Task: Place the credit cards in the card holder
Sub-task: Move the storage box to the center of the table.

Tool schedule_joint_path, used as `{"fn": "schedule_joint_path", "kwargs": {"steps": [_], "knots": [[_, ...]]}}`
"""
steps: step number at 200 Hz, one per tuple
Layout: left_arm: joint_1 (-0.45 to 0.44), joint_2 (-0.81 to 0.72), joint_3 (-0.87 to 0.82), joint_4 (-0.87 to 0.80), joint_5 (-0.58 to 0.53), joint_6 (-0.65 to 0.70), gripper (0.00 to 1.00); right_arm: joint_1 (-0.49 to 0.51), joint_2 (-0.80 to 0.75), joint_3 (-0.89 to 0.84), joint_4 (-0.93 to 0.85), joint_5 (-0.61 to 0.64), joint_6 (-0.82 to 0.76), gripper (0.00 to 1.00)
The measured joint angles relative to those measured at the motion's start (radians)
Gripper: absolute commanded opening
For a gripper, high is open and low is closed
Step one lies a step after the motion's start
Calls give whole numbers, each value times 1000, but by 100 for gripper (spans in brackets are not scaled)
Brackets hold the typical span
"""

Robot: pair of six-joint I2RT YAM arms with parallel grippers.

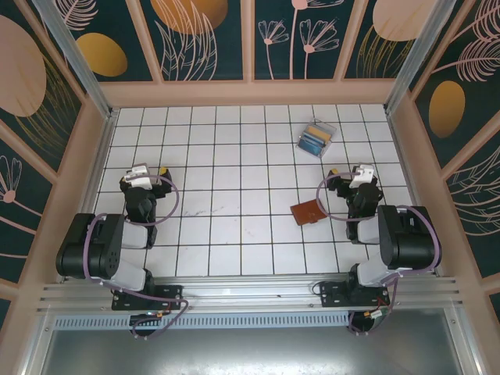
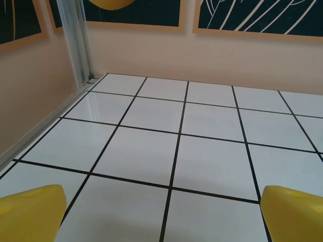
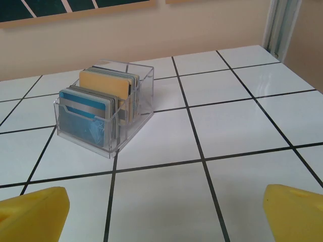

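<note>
The cards (image 3: 98, 106) stand upper right of frame, ahead of the right end effector (image 3: 164, 214) (released, jaws wide), the nearer one.

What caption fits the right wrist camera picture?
Open right gripper faces a clear case of blue and yellow credit cards on white tiles.

White tiled floor (image 1: 234, 234), floral-panelled walls (image 1: 205, 47)
</note>
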Motion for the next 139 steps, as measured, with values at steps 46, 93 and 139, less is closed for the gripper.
{"fn": "schedule_joint_path", "kwargs": {"steps": [46, 93, 139], "knots": [[0, 0, 0, 0, 0, 0, 99, -4, 0, 0, 0, 0, 0, 99], [0, 0, 0, 0, 0, 0, 99, -4, 0, 0, 0, 0, 0, 99], [0, -2, 0, 0, -5, 0, 99, -5, -2, 2, -8, -3, 3, 99]]}}
